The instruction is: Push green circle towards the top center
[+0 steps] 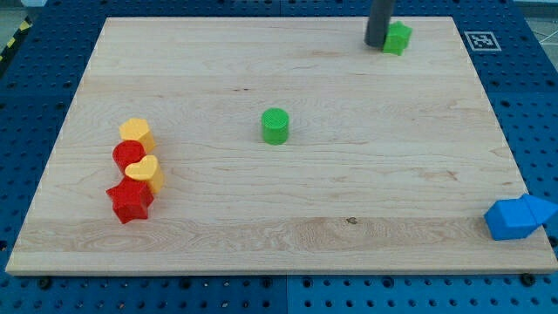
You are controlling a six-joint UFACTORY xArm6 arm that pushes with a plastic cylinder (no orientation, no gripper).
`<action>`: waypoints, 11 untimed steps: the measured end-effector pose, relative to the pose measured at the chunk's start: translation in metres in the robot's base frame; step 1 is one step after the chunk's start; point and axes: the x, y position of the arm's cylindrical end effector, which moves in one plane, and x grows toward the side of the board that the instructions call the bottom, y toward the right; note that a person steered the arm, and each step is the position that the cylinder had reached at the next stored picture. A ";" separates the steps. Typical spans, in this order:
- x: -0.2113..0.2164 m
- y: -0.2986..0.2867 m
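Pale wood makes up the worktop [288, 222], and along its left edge sits a tight cluster: a yellow block [136, 133] at the back, a red circle [127, 156] behind a yellow heart [145, 171], and a red star [129, 201] nearest the bottom edge. Near the middle, slightly left of centre, stands the green circle [275, 126], alone and well apart from everything else; it is well short of the top edge, so the push looks not yet begun. At the top edge, right of centre, my tip [376, 44] rests just beside another green block [398, 37], far from the circle. There are no jaws here, only the rod, holding nothing. Two blue blocks [519, 216] sit together at the bottom right corner.
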 end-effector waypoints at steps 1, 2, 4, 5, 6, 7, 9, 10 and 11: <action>0.004 0.030; 0.004 0.055; 0.008 0.015; 0.020 -0.063; 0.051 -0.135; 0.074 -0.201; 0.115 -0.262; 0.157 -0.260; 0.181 -0.244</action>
